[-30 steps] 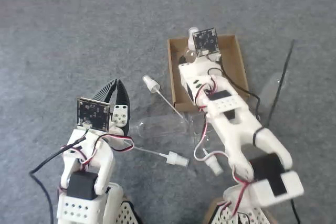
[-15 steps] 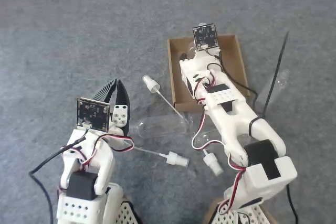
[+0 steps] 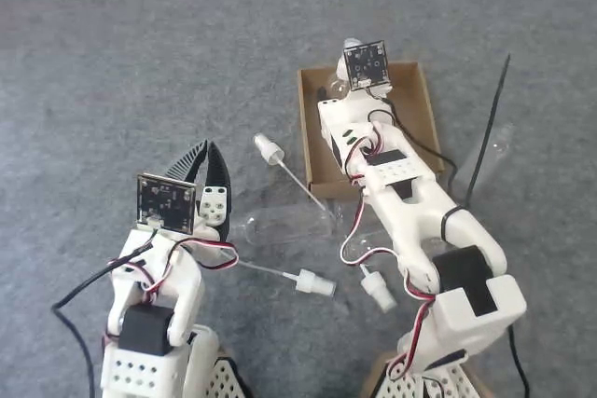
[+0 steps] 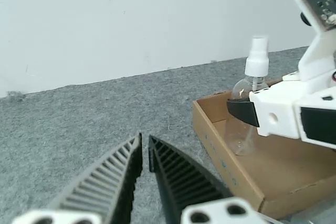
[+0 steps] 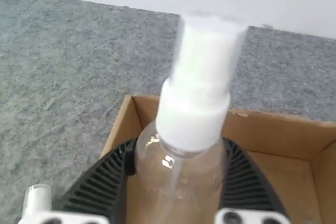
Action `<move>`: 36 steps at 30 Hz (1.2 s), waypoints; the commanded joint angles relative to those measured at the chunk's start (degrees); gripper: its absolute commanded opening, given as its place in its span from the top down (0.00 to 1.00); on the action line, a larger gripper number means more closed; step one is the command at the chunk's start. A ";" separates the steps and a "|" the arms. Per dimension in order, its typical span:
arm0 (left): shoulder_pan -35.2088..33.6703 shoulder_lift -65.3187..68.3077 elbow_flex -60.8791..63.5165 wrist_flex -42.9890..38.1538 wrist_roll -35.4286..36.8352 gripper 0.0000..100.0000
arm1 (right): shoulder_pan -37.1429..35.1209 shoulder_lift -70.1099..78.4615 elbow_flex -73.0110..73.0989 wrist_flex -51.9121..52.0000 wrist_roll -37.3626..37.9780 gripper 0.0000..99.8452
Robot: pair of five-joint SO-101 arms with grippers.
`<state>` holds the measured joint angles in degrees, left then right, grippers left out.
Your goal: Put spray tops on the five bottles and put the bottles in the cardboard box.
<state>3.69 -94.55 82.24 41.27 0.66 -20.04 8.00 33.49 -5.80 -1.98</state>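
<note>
The right gripper (image 5: 178, 150) is closed around a clear bottle (image 5: 181, 174), its black fingers (image 5: 102, 182) pressed to either side of the body just under the neck. The bottle stands upright with a white spray top (image 5: 202, 90) on it, inside the box (image 3: 424, 118), at the far corner on the left arm's side. I cannot tell whether its base touches the box floor. The right arm (image 3: 410, 212) stretches over the box's near wall and hides much of the inside in the high view.

The left gripper (image 3: 207, 148) sits high over the grey table (image 3: 112, 72), well apart from the box. Its ribbed fingers (image 4: 121, 171) are nearly together, with a thin slit between them and nothing held.

Between the arms a second bottle (image 3: 280, 227) lies on its side, just beside the left gripper's base. A loose top (image 3: 269, 148) lies between the left gripper and the box, its tube slanting toward the box's near corner. A second top (image 3: 315, 282) lies near the lying bottle, its tube pointing at the left arm. A third top (image 3: 378, 289) lies just beside the right arm. A black cable (image 3: 487, 132) runs past the box's outer side, over a clear shape (image 3: 499, 144) too faint to name.
</note>
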 commanded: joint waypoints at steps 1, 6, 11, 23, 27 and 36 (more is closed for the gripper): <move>0.00 -0.35 -0.31 -1.85 0.00 0.99 | 0.31 -0.84 -2.37 -1.63 -0.09 0.88; 0.00 -0.26 -0.31 -1.85 0.00 0.99 | 0.31 -0.75 -2.46 -5.23 0.00 0.88; 0.00 -0.26 -0.31 -1.85 0.00 0.99 | 0.22 -0.75 -4.04 -5.58 0.00 0.92; 0.00 -0.26 -0.31 -1.85 0.09 0.99 | 0.57 6.99 -10.37 -5.58 0.00 0.96; 0.00 -0.26 -0.31 -1.85 0.09 0.99 | 0.40 7.25 -10.29 -5.49 0.00 0.96; 0.00 -0.44 -0.31 -1.85 0.09 0.99 | 0.22 6.99 -10.11 -4.53 0.09 0.94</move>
<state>3.69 -94.55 82.24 41.27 0.66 -20.04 16.00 26.81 -10.02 -1.98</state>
